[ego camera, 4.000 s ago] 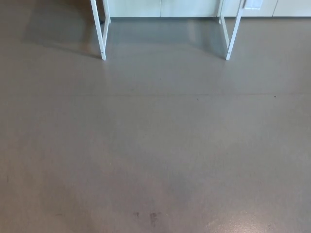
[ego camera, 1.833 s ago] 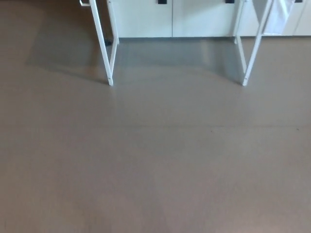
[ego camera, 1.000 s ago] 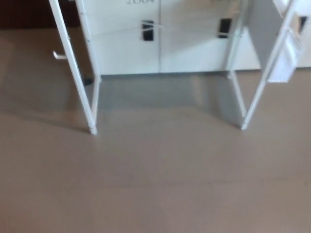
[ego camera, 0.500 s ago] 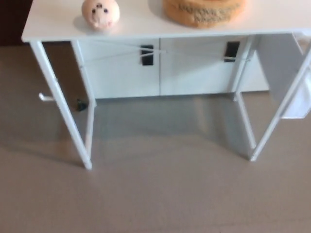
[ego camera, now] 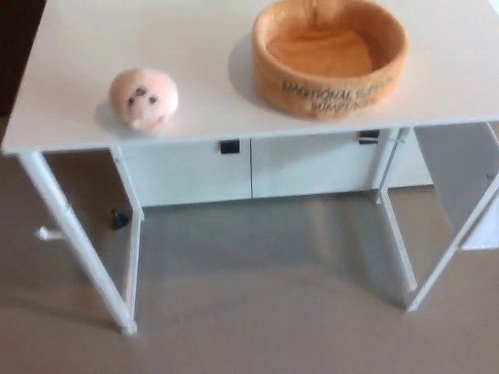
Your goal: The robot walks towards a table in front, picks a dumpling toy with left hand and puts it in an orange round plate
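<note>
A pale pink dumpling toy [ego camera: 143, 97] with a small dark face lies on the white table [ego camera: 70, 93], toward its front left. To its right stands an orange round plate [ego camera: 330, 54], deep like a bowl, with dark lettering on its side and nothing inside. The two are apart by roughly half a plate's width. Neither of my hands shows in the head view.
The table stands on thin white legs [ego camera: 74, 241] over a grey floor [ego camera: 265, 312]. White cabinets [ego camera: 257, 167] with dark handles sit behind and under it. A white panel [ego camera: 468, 187] hangs at the right side. A small dark object [ego camera: 118, 220] lies on the floor near the left legs.
The whole picture has shifted: the camera has tilted up and come closer, so the table top, dumpling toy and orange plate now show instead of only floor and legs.
</note>
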{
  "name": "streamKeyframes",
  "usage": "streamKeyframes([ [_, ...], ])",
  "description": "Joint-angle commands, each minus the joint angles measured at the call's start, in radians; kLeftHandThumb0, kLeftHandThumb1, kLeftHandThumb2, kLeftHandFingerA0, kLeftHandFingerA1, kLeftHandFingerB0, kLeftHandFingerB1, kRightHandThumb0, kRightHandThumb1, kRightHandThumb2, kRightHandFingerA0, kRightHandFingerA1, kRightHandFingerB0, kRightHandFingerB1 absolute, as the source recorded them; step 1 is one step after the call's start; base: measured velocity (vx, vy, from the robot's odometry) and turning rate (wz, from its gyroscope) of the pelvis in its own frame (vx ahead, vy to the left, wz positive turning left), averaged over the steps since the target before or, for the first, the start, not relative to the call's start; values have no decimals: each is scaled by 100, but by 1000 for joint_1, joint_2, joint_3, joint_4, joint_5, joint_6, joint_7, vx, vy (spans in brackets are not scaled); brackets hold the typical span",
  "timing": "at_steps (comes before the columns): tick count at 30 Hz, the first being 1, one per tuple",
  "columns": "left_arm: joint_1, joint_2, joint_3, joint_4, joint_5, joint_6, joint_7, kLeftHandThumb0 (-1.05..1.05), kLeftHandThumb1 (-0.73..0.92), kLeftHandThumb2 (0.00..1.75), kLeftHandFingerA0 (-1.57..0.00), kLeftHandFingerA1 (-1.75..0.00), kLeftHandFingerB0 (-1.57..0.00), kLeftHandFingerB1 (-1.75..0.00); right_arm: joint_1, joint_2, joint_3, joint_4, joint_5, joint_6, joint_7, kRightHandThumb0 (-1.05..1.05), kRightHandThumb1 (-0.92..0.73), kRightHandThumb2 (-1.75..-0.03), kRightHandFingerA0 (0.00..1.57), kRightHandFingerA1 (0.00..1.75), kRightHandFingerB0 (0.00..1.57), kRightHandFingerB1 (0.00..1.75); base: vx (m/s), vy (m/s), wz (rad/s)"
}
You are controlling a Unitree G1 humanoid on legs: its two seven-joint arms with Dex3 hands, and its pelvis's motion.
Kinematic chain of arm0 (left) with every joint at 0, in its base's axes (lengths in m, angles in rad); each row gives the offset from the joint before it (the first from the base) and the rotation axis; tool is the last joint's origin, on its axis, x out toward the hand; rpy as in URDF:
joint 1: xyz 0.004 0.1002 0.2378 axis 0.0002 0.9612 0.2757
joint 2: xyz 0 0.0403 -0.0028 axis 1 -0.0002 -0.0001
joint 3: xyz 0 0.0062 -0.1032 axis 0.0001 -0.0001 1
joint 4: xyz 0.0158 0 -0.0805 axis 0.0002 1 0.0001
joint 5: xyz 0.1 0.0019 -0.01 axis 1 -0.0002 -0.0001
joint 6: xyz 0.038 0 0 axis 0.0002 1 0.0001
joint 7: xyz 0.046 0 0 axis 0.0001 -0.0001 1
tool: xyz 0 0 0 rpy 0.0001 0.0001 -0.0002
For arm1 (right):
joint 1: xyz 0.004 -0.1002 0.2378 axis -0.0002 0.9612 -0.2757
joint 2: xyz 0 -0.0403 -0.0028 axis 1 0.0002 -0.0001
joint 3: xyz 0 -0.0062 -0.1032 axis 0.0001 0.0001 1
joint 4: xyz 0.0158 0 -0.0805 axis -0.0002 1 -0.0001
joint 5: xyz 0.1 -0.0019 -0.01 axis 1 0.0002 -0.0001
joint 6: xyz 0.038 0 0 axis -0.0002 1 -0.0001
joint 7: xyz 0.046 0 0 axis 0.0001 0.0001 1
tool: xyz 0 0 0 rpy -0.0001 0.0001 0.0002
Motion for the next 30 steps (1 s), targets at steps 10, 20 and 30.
streamKeyframes([
  [10,9,28,-34,32,44,-5,44,-12,37,83,-35,-58,-23,-50,0,-20,6,57,1,-55,-9,-26,-46,-54,54,47,38,37,210,-46,-2],
  [20,-8,38,-27,-3,25,-9,29,-12,39,85,-30,-57,-21,-50,-12,-10,11,17,0,-45,-24,-24,-47,-53,56,48,39,38,99,191,-7],
  [30,-33,46,-25,-34,24,16,27,-10,39,84,-30,-56,-21,-49,-36,3,9,6,9,-32,-25,-26,-46,-53,55,47,39,37,60,-104,5],
])
